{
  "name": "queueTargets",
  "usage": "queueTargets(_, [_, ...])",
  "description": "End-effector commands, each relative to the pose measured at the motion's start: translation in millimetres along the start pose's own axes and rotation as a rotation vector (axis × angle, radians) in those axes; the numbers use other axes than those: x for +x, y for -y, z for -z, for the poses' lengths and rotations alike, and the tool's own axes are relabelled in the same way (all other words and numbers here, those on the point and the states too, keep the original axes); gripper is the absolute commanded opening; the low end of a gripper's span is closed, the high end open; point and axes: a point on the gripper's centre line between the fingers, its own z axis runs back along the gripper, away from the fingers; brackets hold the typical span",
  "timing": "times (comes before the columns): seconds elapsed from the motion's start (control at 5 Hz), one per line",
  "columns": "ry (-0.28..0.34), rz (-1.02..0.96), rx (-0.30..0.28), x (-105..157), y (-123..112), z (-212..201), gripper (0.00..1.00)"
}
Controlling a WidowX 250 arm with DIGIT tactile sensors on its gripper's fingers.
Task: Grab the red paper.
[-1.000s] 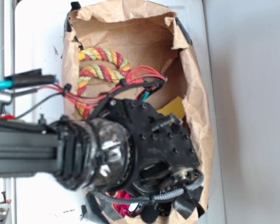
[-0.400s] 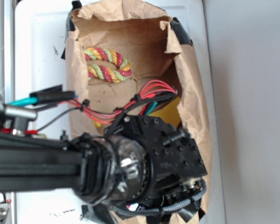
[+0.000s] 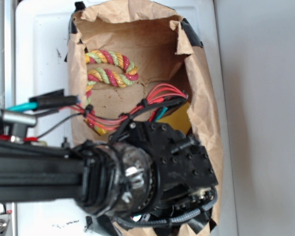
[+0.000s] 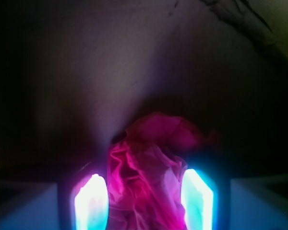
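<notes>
The end effector (image 4: 144, 201) is closed on the red paper (image 4: 151, 167) (deep in the brown paper bag's (image 3: 206, 113) near end), so lifting looks next.

From outside, the arm's black wrist hides the gripper (image 4: 144, 201) and the red paper (image 4: 151, 172) entirely. The yellow sponge (image 3: 179, 117) beyond the gripper shows only a sliver. The wrist view crops the paper's lower part.
</notes>
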Motion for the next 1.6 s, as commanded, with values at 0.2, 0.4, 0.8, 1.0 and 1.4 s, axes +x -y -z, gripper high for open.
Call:
queueTargets(0.2, [0.139, -0.038, -0.074, -13.2, -8.5, -40.5, 0.00])
queueTargets(0.4, [0.238, -0.107, -0.107, -7.9, -18.0, -61.7, 0.00])
queueTargets(0.8, [0.373, -0.216, -0.169, 17.1, -25.9, -95.0, 0.00])
queueTargets(1.0, [0.418, -0.233, -0.175, 20.1, -28.1, -103.2, 0.00])
queueTargets(1.4, [0.461, -0.236, -0.177, 11.3, -29.8, -122.6, 0.00])
